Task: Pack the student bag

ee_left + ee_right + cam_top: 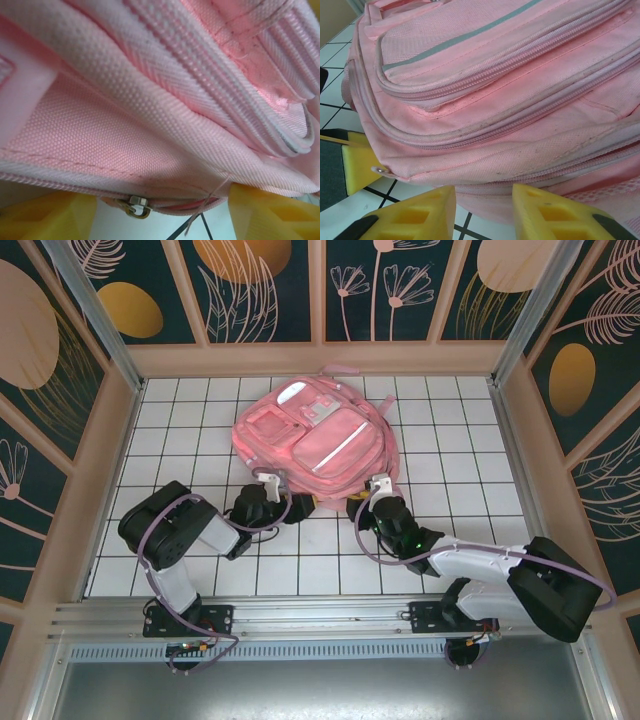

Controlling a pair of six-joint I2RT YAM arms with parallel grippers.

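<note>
Both arms stand on black base blocks bolted to the mounting rail (320,612). The left arm (185,540) has bulky black joint housings and a white link just above the rail. The right arm (500,580) is built alike, with a longer white link and a small green light (413,537) farther from the rail. Lilac cables (360,530) loop along both. The left pincer (162,202) and right pincer (483,194) have yellow fingers (420,217) with moulded recesses; the right pair also has black patches.

No legible txt, labels, brands or nos. anywhere, incl. on the student bag (315,435).
</note>
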